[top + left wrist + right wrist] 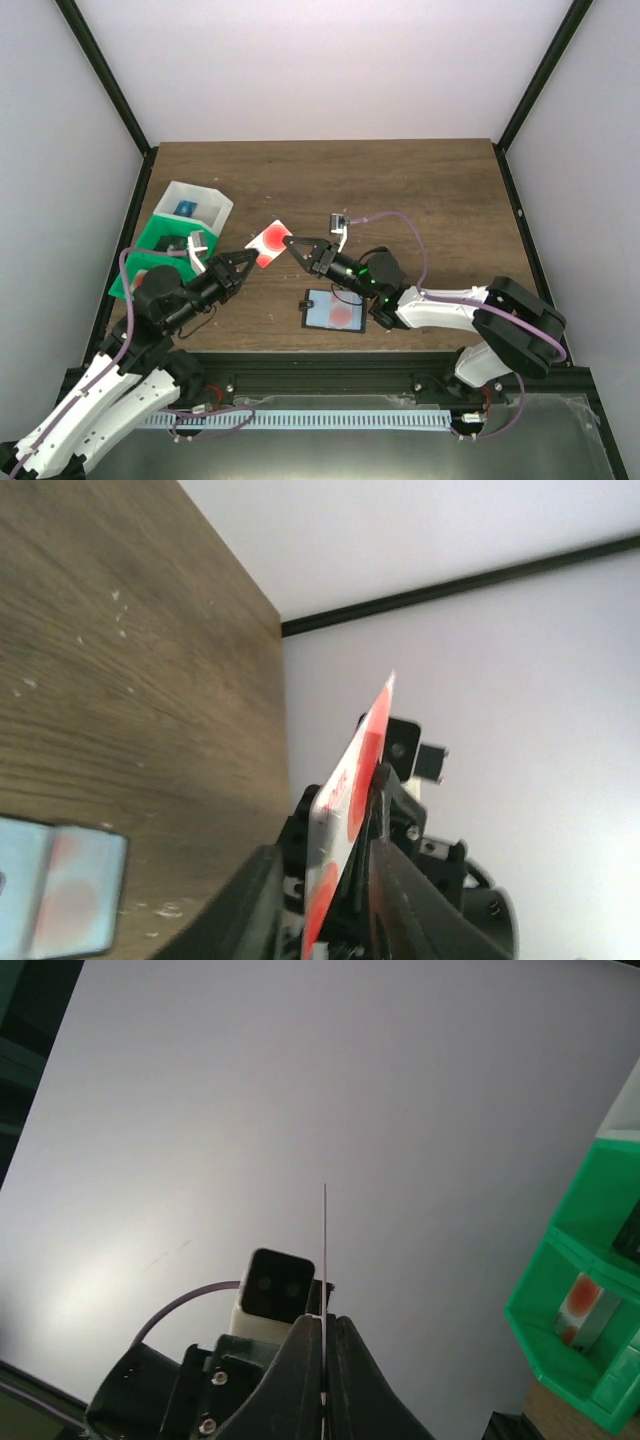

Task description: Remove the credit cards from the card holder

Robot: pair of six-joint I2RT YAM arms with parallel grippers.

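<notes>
The card holder (335,311) lies open on the table in front of the right arm, and a reddish card shows in its grey-blue pocket. It also shows at the lower left of the left wrist view (60,895). A white credit card with red circles (270,243) hangs in the air left of the holder. My right gripper (290,243) is shut on its right edge, and in the right wrist view the card (325,1250) is a thin line pinched between the fingers. My left gripper (247,263) stands open around the card's other end (350,800), with a gap at its left finger (250,900).
A green bin (150,250) and a white bin (195,205) stand at the table's left edge, close behind the left gripper. The green bin (590,1290) also fills the right side of the right wrist view. Black frame posts stand at the back corners.
</notes>
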